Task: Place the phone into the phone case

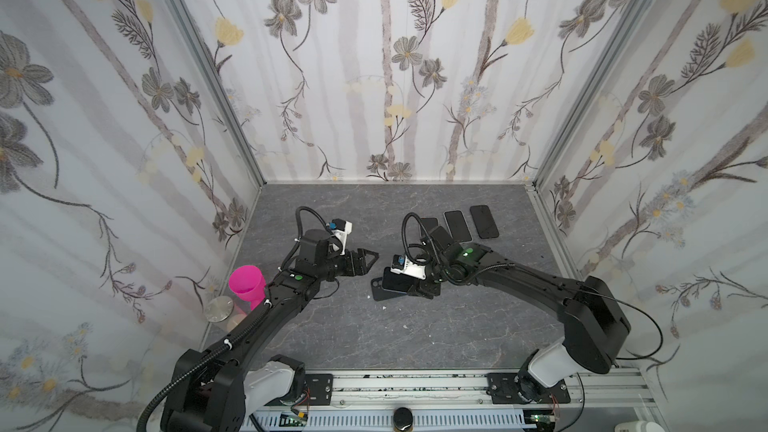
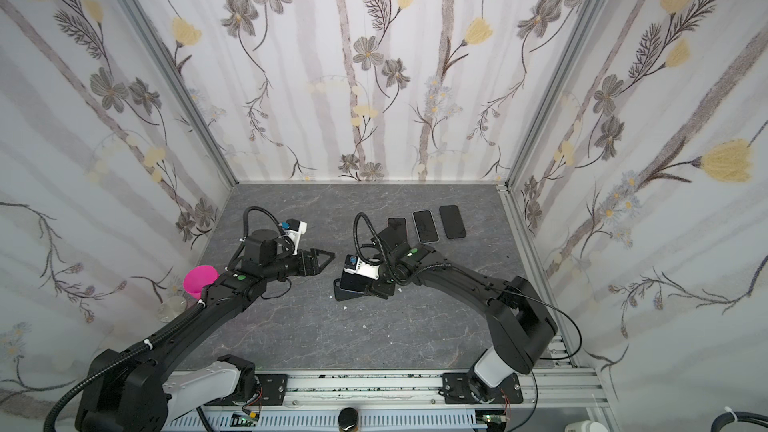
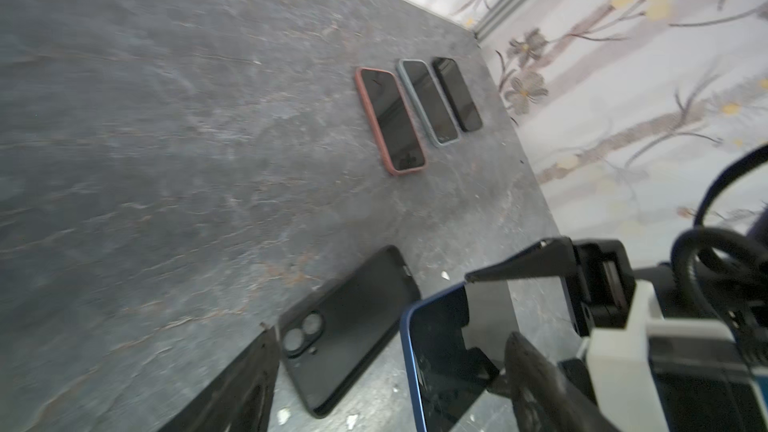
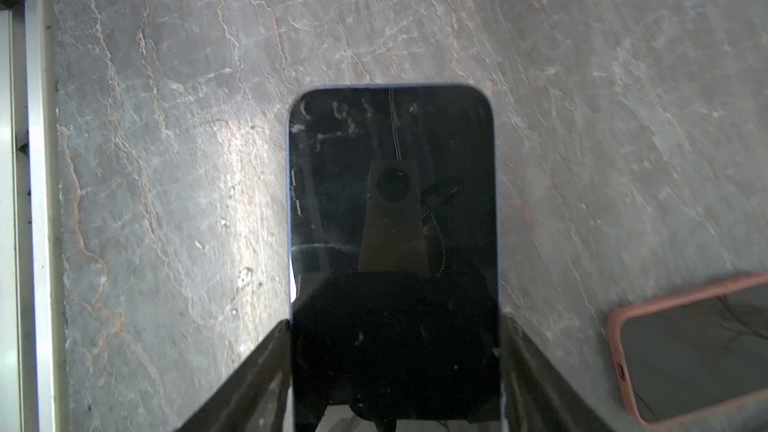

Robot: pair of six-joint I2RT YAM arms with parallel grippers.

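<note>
1. Black and empty, the case (image 3: 353,334) lies flat on the grey stone counter (image 1: 374,338). Its hollow side faces up and the camera cut-out shows. Lying this way, it can take a phone from above.
2. The blue-edged phone (image 4: 392,201) is held screen up, raised off the counter and right by the case. In both top views it covers part of the case. The left wrist view shows it more beside the case than over it. It is not seated in the case.
3. The right gripper (image 4: 395,326) has its jaws closed on the phone's two long edges, near one end. This grip probably leaves the other end free for the left gripper to take.
4. The left gripper (image 1: 368,261) is near the case but not touching it. Its jaws stand wide apart and hold nothing. It is likely there to take the phone from the right gripper.
5. Three cased phones (image 3: 428,101) lie side by side well behind the case. Their rims are pink, grey and dark. They look set aside, clear of the work.
6. A pink cup (image 1: 247,284) stands well apart from the case, past the left arm, and seems to have no part in the task.
</note>
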